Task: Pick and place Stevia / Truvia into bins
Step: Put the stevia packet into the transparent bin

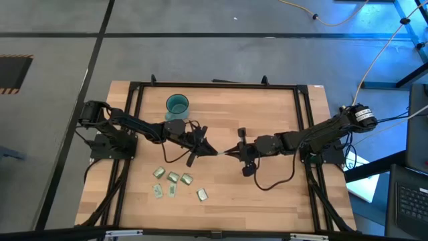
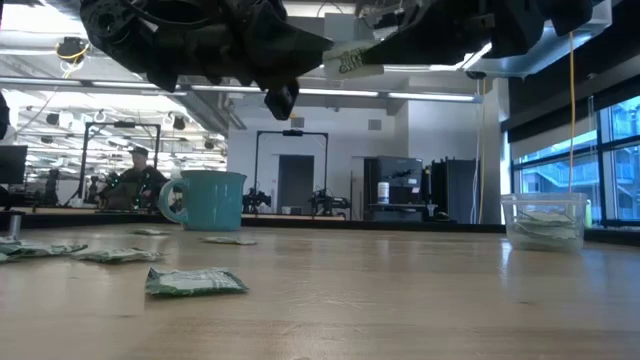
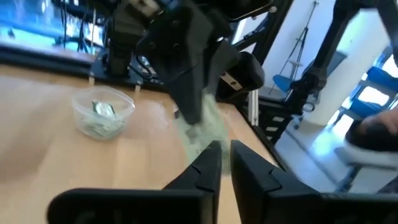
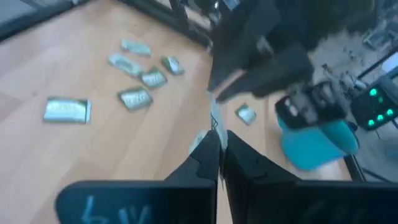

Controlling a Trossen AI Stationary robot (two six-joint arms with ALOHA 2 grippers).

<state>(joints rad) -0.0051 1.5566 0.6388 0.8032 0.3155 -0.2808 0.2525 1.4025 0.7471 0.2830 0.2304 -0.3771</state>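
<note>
Both arms meet tip to tip above the middle of the table — a single sachet hangs between them. The right gripper is clenched on its edge; whether the left gripper grips it, I cannot tell. Loose sachets lie nearer the front, the teal cup behind.

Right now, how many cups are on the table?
2. A teal cup stands at the table's far side, near the left arm. A clear cup holding sachets sits toward the right arm's side; from overhead it is hidden.
</note>
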